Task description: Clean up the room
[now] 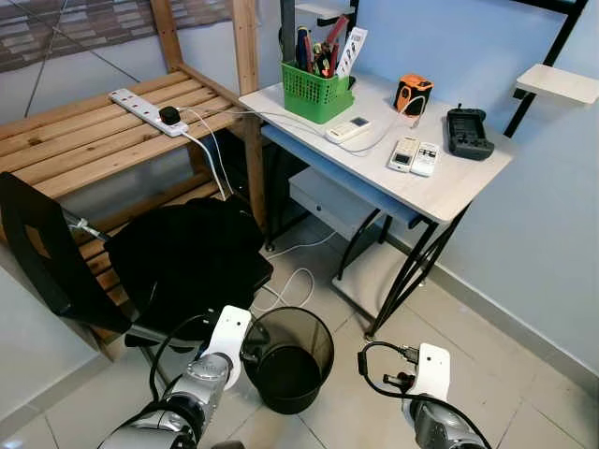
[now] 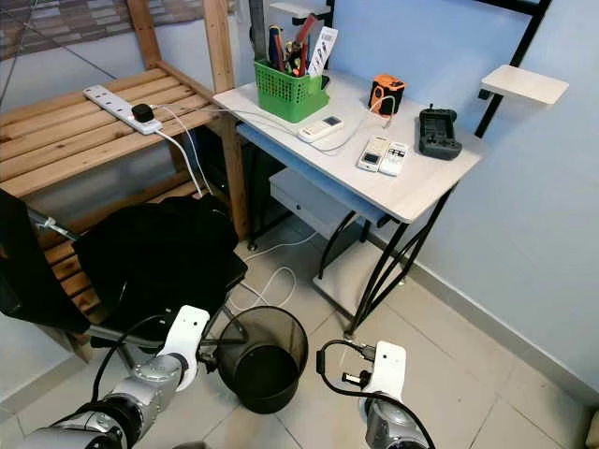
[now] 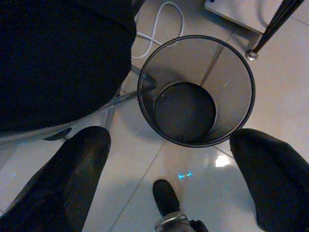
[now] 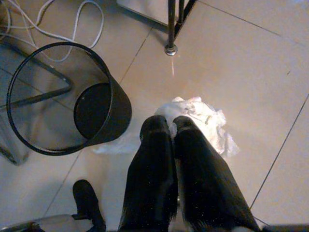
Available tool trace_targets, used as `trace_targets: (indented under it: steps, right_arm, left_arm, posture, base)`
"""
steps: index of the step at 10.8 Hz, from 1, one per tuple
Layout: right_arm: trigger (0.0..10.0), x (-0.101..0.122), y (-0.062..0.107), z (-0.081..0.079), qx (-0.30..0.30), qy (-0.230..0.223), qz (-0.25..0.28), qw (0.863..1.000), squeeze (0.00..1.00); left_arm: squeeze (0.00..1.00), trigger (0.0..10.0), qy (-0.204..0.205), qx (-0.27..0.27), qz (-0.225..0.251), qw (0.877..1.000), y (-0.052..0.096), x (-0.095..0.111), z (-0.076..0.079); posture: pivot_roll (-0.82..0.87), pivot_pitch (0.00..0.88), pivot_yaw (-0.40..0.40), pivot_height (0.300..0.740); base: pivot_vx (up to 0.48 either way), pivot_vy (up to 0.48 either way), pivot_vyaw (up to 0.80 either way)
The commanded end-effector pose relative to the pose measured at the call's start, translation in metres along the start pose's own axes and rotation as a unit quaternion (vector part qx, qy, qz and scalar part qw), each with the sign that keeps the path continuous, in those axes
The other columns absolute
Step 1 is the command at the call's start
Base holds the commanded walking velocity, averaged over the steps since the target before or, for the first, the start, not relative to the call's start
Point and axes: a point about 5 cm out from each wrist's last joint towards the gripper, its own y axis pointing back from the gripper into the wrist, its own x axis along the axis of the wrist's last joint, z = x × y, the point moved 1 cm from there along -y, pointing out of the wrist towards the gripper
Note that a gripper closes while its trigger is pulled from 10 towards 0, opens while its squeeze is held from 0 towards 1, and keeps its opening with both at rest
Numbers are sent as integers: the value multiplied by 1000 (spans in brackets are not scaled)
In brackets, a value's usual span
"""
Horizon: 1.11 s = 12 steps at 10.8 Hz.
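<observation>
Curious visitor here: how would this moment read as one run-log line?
right gripper: shut on crumpled paper | left gripper: open above wire bin | bin: empty

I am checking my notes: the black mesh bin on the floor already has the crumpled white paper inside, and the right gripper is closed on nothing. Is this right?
Not quite. The black mesh bin is empty, as the left wrist view shows. The crumpled white paper is held above the floor beside it, at the tips of the right gripper, whose fingers are together, as the right wrist view shows.

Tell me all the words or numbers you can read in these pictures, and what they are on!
None can be read.
White card in the green basket: dark marks, too small.
Remote controls on the desk: buttons and screens too small.
Orange tape measure: label blurred.
Black handset: no readable marks.
</observation>
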Motion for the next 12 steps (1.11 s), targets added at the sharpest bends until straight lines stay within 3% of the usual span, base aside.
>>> trace_targets:
  steps: [1, 12]
  right_arm:
    - [10000, 6, -1, 0, 1, 2, 8, 1000, 0]
    - [10000, 2, 0, 0, 3, 9, 2, 1000, 0]
  left_arm:
    - [0, 10000, -4, -3, -4, 1000, 0, -1, 2]
    - [0, 10000, -1, -5, -6, 1000, 0, -2, 2]
  posture:
    - [34, 0, -2, 726]
    - [30, 0, 3, 726]
  base:
    - [0, 0, 0]
    - [0, 0, 0]
